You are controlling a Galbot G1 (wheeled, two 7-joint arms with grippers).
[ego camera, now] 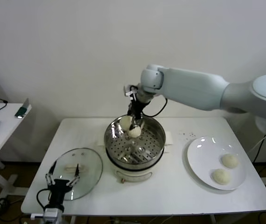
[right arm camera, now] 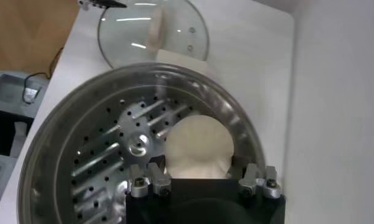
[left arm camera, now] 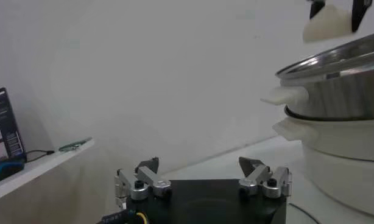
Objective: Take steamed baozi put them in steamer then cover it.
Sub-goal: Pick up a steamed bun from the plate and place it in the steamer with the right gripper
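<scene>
Baozi count: your right gripper (ego camera: 135, 125) clamps one smooth cream bun (ego camera: 134, 131) over the shiny steel steamer (ego camera: 157, 142); another bun inside, two on the white plate (ego camera: 199, 154), glass lid (ego camera: 84, 164) off, left gripper (ego camera: 62, 181) spread wide.

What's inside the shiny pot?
Inside the steamer sits a holey metal tray and one baozi by the far wall. The right pincer holds a second baozi just above the tray. Whatever lies under the tray is hidden.
</scene>
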